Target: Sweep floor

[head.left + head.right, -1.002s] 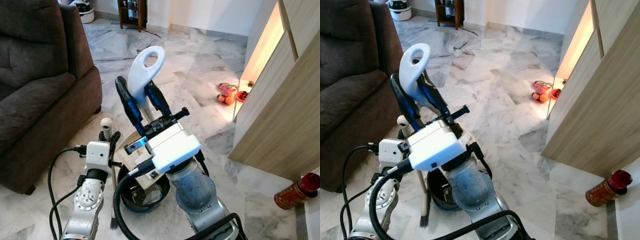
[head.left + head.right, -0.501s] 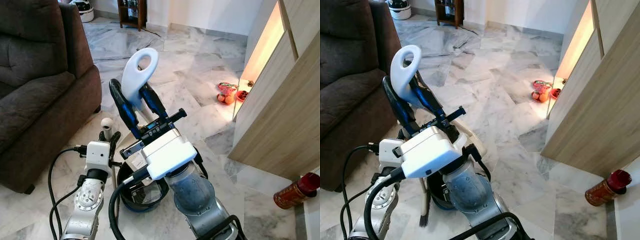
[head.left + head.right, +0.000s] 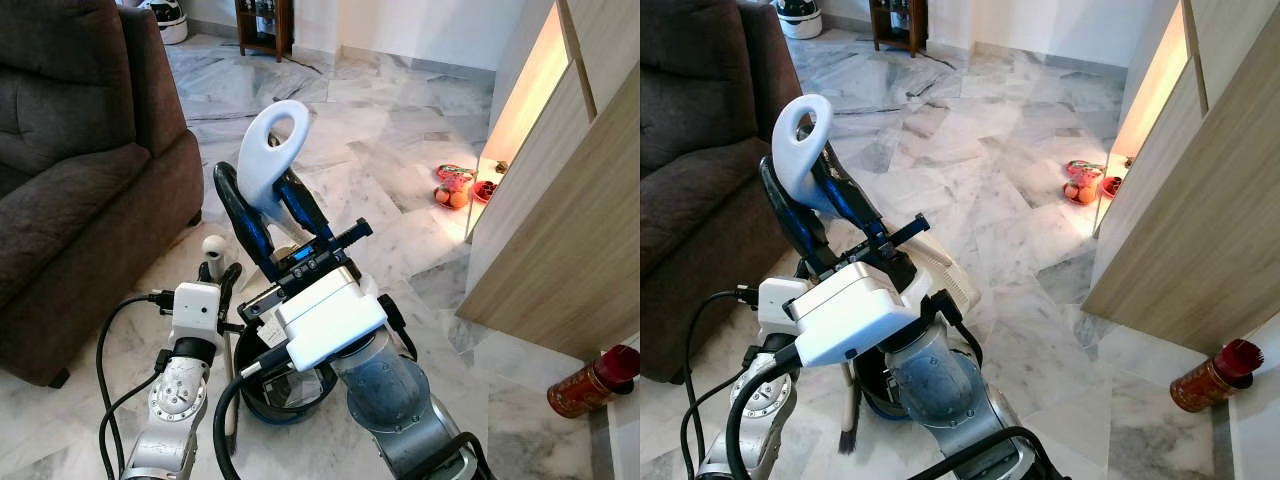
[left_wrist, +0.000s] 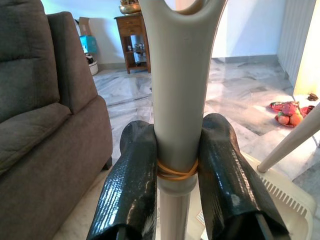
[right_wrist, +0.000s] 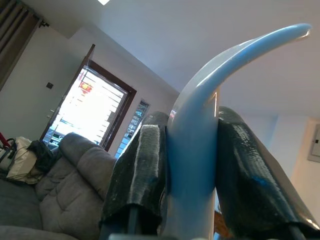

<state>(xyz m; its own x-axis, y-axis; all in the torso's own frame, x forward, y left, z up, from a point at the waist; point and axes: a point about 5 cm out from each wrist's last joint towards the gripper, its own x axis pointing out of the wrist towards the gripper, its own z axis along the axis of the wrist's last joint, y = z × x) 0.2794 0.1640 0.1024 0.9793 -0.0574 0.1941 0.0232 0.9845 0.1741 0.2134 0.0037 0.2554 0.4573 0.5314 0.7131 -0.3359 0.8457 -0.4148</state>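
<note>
Tilting leftward since a second ago, the dustpan handle (image 3: 270,155) stays clenched in the right claw (image 3: 262,200) while the left claw (image 4: 175,200) grips the broom handle (image 4: 177,100), tipping the dustpan (image 3: 945,280) over the bucket.

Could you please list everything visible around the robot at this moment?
Dustpan handle: one, white, looped top, held upright in the right claw.
Dustpan: one, cream, held off the floor.
Broom handle: one, grey, in the left claw.
Broom bristles: one tuft, dark, on the floor.
Bucket: one, black, below the arms.
Sofa: one, brown, robot's left.
Cabinet: one, wood, robot's right.
Can: one, red, beside the cabinet.
Fruit offerings: reddish, by the cabinet.
Left claw: black, shut.
Right claw: black, shut.
</note>
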